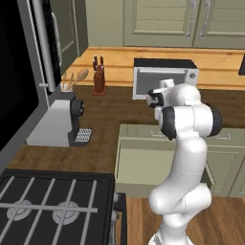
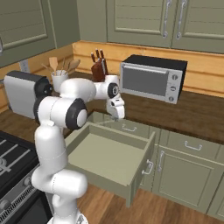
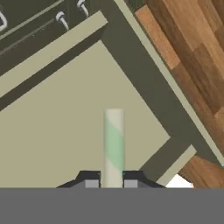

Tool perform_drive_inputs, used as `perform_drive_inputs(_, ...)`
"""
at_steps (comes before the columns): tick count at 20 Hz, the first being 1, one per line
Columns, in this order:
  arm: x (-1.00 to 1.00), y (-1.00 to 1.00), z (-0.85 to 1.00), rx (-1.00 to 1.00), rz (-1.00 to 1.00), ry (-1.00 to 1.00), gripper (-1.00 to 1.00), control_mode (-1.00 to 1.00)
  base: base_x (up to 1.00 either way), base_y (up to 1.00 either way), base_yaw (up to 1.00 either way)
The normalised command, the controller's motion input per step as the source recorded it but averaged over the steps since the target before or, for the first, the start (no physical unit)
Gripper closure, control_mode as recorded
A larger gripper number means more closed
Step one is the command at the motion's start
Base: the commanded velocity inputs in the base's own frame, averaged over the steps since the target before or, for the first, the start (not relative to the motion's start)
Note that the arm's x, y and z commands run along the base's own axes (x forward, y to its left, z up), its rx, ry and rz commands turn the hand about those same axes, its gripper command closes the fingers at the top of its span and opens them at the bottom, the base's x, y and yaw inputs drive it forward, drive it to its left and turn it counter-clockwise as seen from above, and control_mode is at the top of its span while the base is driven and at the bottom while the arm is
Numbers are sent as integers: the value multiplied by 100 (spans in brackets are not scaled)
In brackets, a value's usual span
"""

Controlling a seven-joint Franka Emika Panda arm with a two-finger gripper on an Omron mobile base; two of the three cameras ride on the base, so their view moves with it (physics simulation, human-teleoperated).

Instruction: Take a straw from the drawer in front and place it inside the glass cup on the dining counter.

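Holding the straw (image 3: 113, 144) pinched between its closed fingertips, the gripper (image 3: 111, 183) sits at the bottom centre of the hand view, with the straw running up from it toward mid-frame, pale with a faint green band. Behind the straw lies the pale floor of the open drawer (image 3: 52, 131), so the hand appears to be above the drawer, not in it. In the right base view the gripper (image 2: 116, 114) shows at centre frame, above the drawer's (image 2: 105, 162) back edge; the straw shows there as a thin pale line running left from the fingertips.

Judging by this, the pick from the drawer is done and the carry is in hand. Neither the cup nor the dining counter can be found in these pictures, so the next move likely calls for turning or driving away from the worktop to find them, keeping the straw clamped.

No brand, label or readable writing appears on the microwave (image 2: 151, 78) or anything else.
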Motion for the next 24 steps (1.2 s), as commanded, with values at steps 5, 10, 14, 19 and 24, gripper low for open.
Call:
perform_drive_inputs(5,-20,6,98,-8,51,0,100,-100,0,0,0)
perform_drive_inputs(10,-38,23,65,-12,59,-1,100,-100,0,0,0)
perform_drive_inputs(14,-58,18,38,-5,52,-8,100,-100,0,0,0)
perform_drive_inputs(19,-65,13,27,0,36,-19,100,-100,0,0,0)
perform_drive_inputs(24,-77,0,29,1,12,-33,100,-100,0,0,0)
